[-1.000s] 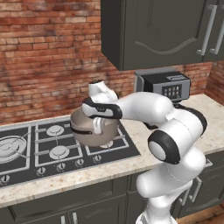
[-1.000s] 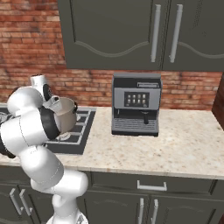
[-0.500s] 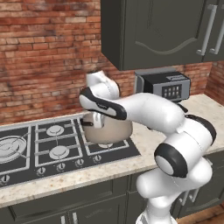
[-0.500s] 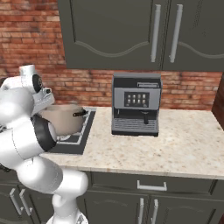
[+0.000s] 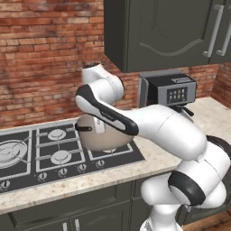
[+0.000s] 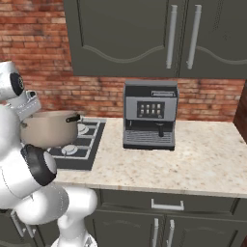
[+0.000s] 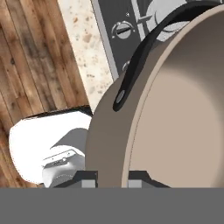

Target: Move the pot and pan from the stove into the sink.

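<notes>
One wall of the pot (image 7: 175,109) sits between my jaws, and that is the whole story right now: in the hand view one finger stands outside the beige wall, the other inside it, so I am pinching the rim from above with my gripper (image 7: 113,181) pressed tight on it. The dark curved side handle (image 7: 144,52) arcs along the rim just beside my grip, so I have the wall itself, not the handle.

From the left base view the pot (image 5: 103,135) hangs over the right rear part of the stove (image 5: 49,155), and I judge it slightly tilted and lifted clear of the grate, though my own forearm hides its far side, so I cannot say for sure. From the right base view the pot (image 6: 48,128) shows its other handle pointing toward the coffee machine (image 6: 149,113).

What matters for my next move: the bulk of the pot lies to one side of my jaws, not under them. It hangs off a single point on the rim, so I expect it to want to swing as I carry it.

The sink is somewhere I cannot see from here, and a large round burner sits at the stove's far left edge. The speckled tabletop (image 5: 162,155) runs on to the right.
</notes>
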You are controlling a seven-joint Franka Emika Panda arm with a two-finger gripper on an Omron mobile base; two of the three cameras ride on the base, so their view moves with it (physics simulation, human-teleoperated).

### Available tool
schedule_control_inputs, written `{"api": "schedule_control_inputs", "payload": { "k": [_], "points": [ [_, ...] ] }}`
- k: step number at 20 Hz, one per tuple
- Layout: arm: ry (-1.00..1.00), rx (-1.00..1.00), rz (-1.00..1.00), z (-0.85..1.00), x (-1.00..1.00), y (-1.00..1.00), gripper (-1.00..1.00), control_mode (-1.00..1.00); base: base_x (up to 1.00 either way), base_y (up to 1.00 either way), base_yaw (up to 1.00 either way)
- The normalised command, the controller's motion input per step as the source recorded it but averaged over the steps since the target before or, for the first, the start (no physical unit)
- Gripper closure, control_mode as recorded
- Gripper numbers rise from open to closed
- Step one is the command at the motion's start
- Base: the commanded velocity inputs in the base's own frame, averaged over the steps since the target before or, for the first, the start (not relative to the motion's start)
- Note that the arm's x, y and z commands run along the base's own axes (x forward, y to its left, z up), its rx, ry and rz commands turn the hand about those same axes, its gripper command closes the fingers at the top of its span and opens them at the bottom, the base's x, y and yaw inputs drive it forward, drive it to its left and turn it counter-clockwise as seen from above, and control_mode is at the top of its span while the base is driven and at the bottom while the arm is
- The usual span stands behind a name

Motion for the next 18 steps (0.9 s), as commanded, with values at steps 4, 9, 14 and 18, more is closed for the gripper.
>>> {"api": "schedule_control_inputs", "payload": {
  "k": [4,9,14,18],
  "points": [
    [-0.01,0.00,0.15,0.48,-0.71,0.27,1.00,-1.00,0.00,0.00,0.00],
    [-0.10,0.01,0.16,0.29,-0.65,0.15,1.00,-1.00,0.00,0.00,0.00],
    [-0.27,0.11,0.14,0.03,-0.60,0.00,1.00,-1.00,0.00,0.00,0.00],
    [-0.31,0.21,0.08,-0.04,-0.71,0.00,1.00,-1.00,0.00,0.00,0.00]
  ]
}}
